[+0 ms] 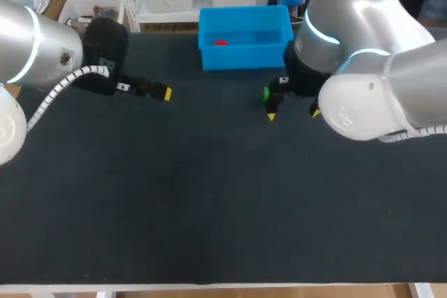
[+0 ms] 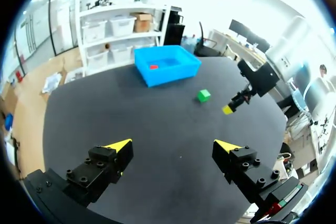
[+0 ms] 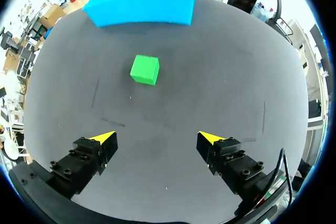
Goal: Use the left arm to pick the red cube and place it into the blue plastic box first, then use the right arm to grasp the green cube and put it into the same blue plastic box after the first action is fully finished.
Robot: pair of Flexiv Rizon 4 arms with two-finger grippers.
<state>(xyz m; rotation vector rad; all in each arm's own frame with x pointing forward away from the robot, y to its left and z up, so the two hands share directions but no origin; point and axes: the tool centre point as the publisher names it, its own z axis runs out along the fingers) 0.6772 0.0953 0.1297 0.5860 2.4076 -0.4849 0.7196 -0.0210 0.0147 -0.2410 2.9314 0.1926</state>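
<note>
The red cube [image 1: 221,42] [image 2: 153,67] lies inside the blue plastic box [image 1: 244,57] [image 2: 173,72] at the table's far edge. On the black mat just in front of the box sits the green cube [image 1: 266,93] [image 3: 145,70] [image 2: 203,95]. My right gripper [image 1: 293,114] [image 3: 157,137] hovers over the mat just short of the green cube, open and empty, with the cube ahead of its fingers. My left gripper [image 1: 157,92] [image 2: 173,145] is open and empty at the left, well away from both box and cube. The blue box [image 3: 142,6] stands beyond the green cube.
The black mat [image 1: 209,193] covers the whole table, with wide bare room across the middle and front. My right arm's finger [image 2: 229,109] shows in the left wrist view, beside the green cube.
</note>
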